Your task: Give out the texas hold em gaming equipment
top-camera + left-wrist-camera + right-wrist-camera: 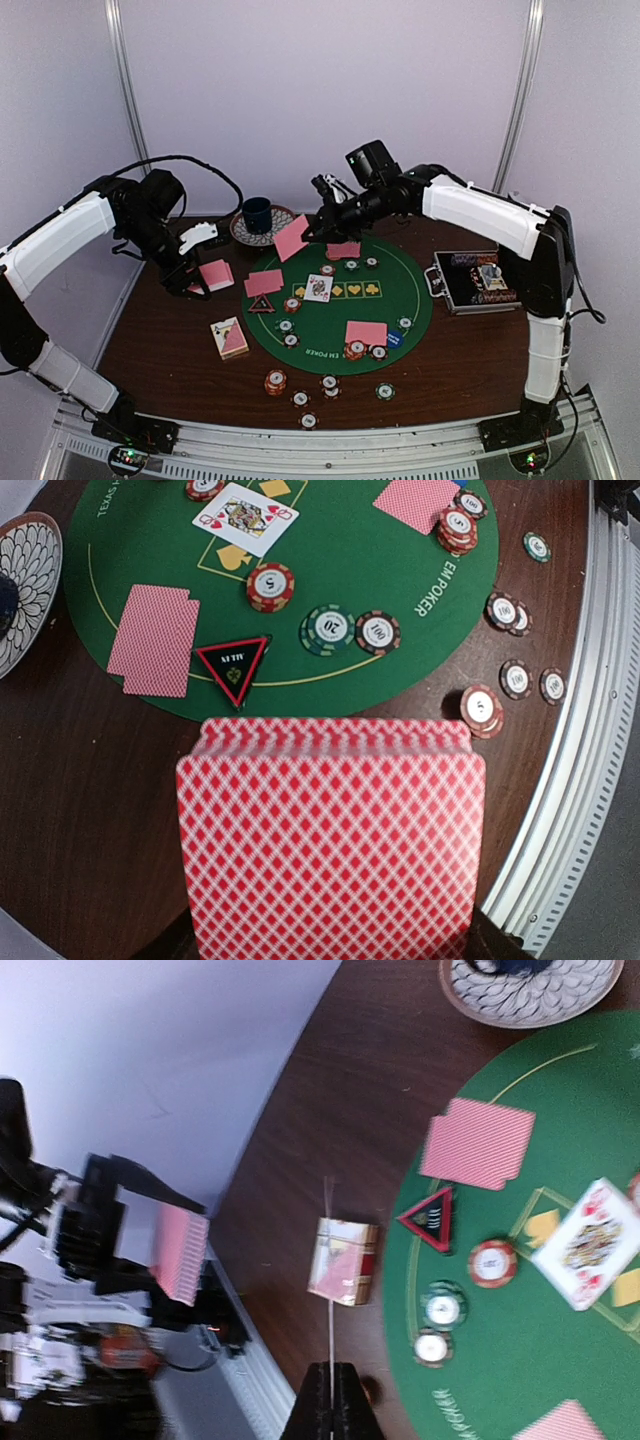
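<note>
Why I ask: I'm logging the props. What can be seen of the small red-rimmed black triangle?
The small red-rimmed black triangle is a thin, plastic-looking marker with white lettering and a green emblem on its black face. It lies flat just inside the edge of the round green felt mat, one corner pointing outward, close beside two overlapping pink-backed cards. Nothing rests on it.

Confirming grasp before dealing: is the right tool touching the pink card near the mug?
Touching. Right wrist view: pink card emerges edge-on from the shut right tool; top view agrees.
</note>
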{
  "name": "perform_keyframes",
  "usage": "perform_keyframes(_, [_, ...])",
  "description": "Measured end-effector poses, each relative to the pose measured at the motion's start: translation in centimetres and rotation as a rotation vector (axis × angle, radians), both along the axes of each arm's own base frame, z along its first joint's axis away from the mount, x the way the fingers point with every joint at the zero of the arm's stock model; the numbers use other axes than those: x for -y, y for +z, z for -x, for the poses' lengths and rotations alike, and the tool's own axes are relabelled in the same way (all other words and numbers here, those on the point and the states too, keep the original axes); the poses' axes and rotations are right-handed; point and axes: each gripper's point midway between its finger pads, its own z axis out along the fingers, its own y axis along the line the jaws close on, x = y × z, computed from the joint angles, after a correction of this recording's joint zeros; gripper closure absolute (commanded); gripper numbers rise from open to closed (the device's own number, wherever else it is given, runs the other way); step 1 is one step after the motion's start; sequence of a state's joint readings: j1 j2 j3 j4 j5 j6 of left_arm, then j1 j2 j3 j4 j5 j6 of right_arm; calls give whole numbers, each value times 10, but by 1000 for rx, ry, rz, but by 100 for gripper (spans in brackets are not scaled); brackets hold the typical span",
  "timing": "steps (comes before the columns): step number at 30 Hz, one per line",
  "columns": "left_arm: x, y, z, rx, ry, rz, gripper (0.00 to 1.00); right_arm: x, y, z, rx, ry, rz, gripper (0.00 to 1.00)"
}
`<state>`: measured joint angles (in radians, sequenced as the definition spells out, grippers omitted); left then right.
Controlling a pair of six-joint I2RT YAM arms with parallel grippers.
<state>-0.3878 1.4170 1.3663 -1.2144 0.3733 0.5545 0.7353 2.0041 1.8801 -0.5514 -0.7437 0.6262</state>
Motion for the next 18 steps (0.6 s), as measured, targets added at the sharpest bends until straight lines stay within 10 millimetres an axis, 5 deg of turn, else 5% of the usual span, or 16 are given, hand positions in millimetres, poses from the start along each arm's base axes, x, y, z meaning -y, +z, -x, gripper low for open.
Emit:
perform_keyframes(5, [-1, 0, 0, -1, 4, -3, 100, 25, 1, -14, 425, 2, 361, 100])
perform_keyframes(12, [-1, 0, 0, -2, 8, -4, 100, 58, -87, -6, 832, 224, 965, 100])
perform_keyframes(18, [-2, 0, 0, 1, 10, -10, 100, 80, -125, -33, 998, 322, 1251, 100])
